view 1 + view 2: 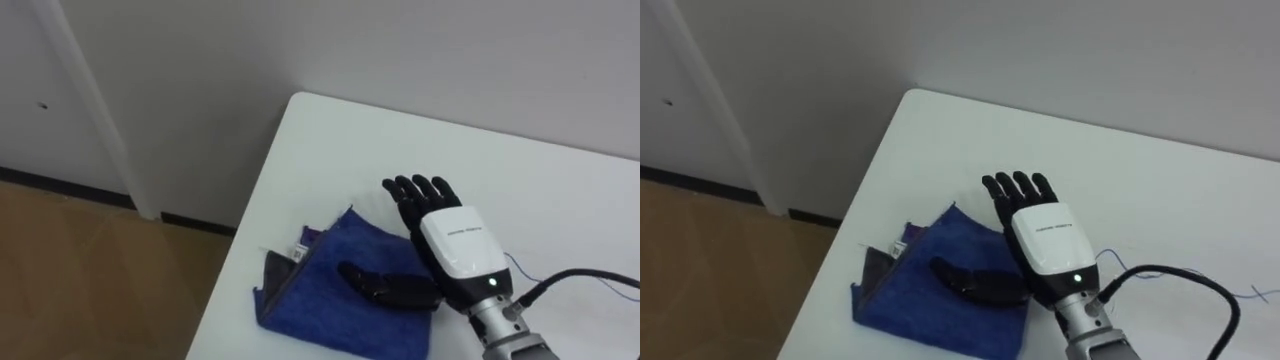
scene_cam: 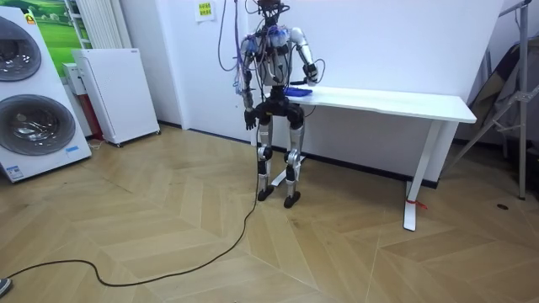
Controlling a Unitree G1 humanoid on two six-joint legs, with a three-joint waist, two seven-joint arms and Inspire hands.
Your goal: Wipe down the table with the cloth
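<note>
- Right hand (image 1: 455, 240): flat and open, palm down. Its fingers (image 1: 420, 190) are straight and reach onto the bare table (image 1: 560, 180). The thumb is spread to the left and lies across the cloth (image 1: 320, 295).
- Key relation: most of the blue cloth lies left of and nearer than the palm. Only the cloth's right edge sits under the hand, so judge any push to the right as sliding off it.
- Cloth axis: the cloth is folded, with one corner pointing far and a grey flap turned up at its left edge. It sits beside the table's near-left corner.
- Left hand (image 2: 248, 119): it hangs at the robot's side, well apart from the table, and its state cannot be told. Treat the right hand as the working hand.
- Containers: none is involved. The cloth rests directly on the table top.
</note>
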